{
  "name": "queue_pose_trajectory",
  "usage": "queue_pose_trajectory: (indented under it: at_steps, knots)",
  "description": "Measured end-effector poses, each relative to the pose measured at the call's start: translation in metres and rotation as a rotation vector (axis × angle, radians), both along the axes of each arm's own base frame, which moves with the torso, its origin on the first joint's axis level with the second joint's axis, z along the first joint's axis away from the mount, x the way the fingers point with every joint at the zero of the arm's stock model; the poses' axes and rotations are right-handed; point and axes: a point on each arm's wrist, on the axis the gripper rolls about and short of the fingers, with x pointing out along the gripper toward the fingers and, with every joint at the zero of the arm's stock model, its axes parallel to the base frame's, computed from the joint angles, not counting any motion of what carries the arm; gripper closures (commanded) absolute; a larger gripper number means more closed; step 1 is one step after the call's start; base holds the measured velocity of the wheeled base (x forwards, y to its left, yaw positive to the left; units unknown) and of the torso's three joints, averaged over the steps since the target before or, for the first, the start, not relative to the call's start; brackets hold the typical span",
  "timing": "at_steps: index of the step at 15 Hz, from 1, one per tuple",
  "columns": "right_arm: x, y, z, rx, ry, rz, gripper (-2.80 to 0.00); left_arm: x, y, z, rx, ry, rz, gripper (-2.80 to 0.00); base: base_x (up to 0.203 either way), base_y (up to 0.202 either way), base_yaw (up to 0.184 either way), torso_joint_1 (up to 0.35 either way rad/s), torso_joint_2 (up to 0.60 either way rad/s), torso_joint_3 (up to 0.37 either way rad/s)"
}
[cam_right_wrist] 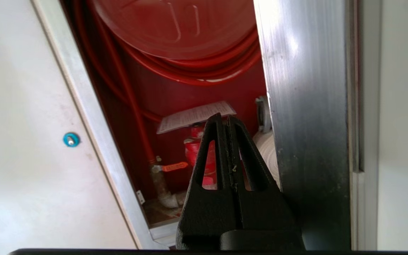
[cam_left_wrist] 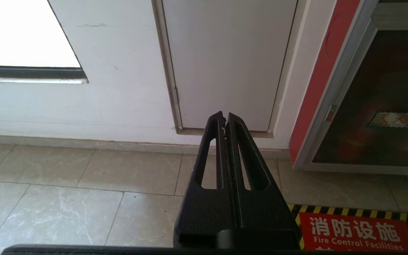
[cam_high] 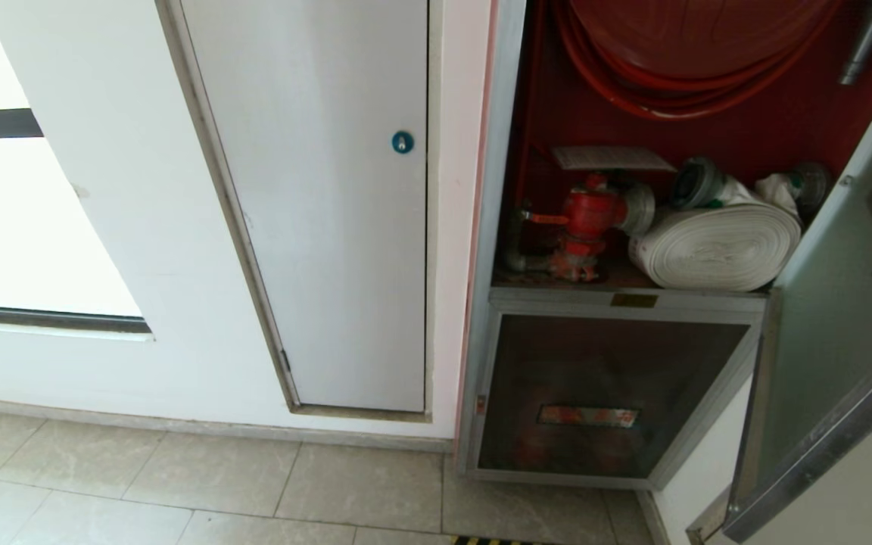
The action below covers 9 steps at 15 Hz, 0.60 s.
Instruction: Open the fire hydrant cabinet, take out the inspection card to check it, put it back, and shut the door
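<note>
I have the fire hydrant cabinet [cam_high: 508,227] in front of me as my landmark, its silver frame set into the white wall [cam_high: 141,227]. Its door [cam_high: 822,363] stands swung out on the cabinet's right side, frosted glass in a metal frame, and in my right wrist view its metal edge [cam_right_wrist: 306,106] fills the space just beside the opening. To the cabinet's left is a plain white panel [cam_high: 330,227] with a small round blue lock [cam_high: 403,141]. Below the open compartment sits a smaller dark glass panel [cam_high: 602,393] carrying a red label [cam_high: 588,415]. Grey floor tiles [cam_high: 179,477] run along the foot of the cabinet.

Inside, high up, hangs the red hose reel [cam_high: 693,45]. On the compartment floor, toward the right, lies the white rolled hose [cam_high: 716,246]; left of it stands the red valve [cam_high: 587,219]. The inspection card [cam_high: 611,157] lies flat on top of the valve, inside the cabinet.

My right gripper [cam_right_wrist: 224,118] has its fingers pressed together with nothing between them; it sits outside the opening, pointed in toward the card and valve, next to the door edge. My left gripper [cam_left_wrist: 224,117] is also closed and empty, parked low and pointing at the wall left of the cabinet, above the tiles and near a red floor sign [cam_left_wrist: 356,233].
</note>
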Motion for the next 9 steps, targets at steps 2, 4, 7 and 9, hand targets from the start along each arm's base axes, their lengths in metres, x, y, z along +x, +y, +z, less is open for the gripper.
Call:
queue_pose_trajectory:
  at_steps: [2, 4, 7, 9]
  knots:
    - [-0.0009, -0.0007, -0.0003, 0.005, 0.003, -0.008, 0.00, 0.0000, 0.0000, 0.0000, 0.000, 0.000, -0.001, 0.00, 0.000, 0.000, 0.000, 0.000, 0.00, 0.000]
    - [-0.0013, -0.0013, -0.0002, 0.009, 0.008, -0.024, 0.00, 0.0000, 0.0000, 0.0000, 0.000, 0.000, 0.000, 0.00, 0.000, 0.000, 0.000, 0.000, 0.00, 0.000]
    - [-0.0017, -0.0018, 0.0000, 0.012, 0.012, -0.037, 0.00, 0.0000, 0.0000, 0.0000, 0.000, 0.000, 0.000, 0.00, 0.000, 0.000, 0.000, 0.000, 0.00, 0.000]
    - [-0.0018, -0.0025, 0.0001, 0.016, 0.013, -0.046, 0.00, 0.0000, 0.0000, 0.0000, 0.000, 0.000, 0.000, 0.00, 0.000, 0.000, 0.000, 0.000, 0.00, 0.000]
